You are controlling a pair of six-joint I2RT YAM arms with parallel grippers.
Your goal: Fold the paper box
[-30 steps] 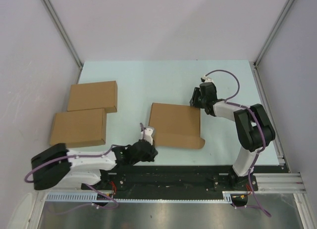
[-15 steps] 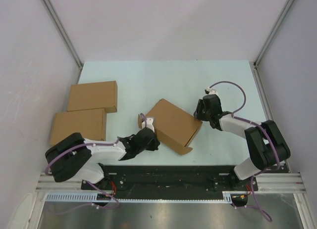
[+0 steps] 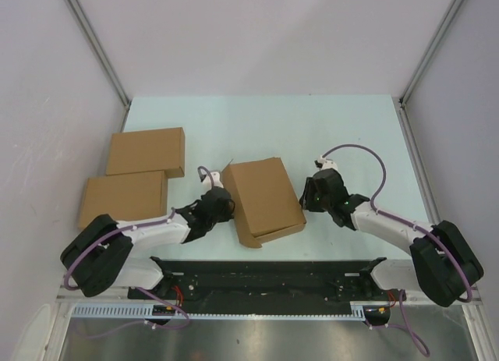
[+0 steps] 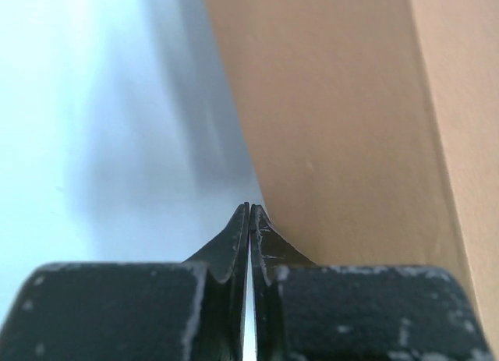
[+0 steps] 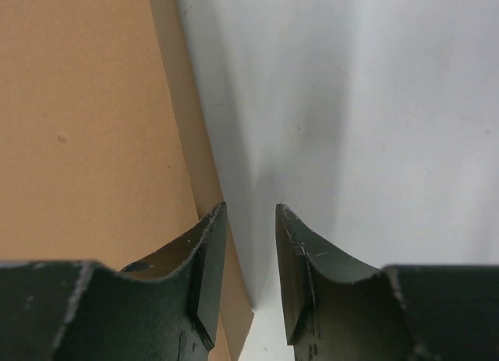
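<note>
you see the box (image 3: 263, 193) flanked by the left gripper (image 4: 249, 208), closed and empty, and right gripper (image 5: 249, 210), partly open, empty.

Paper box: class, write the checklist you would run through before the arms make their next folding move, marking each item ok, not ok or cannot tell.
1. The paper box lies between the two arms: ok.
2. The left gripper grips it: not ok; jaws shut beside its edge, pinching nothing.
3. The right gripper grips it: not ok; jaws open, only table between them.
4. Its near flap is tucked flush: cannot tell.
5. The finished boxes lie apart from it: ok.
</note>
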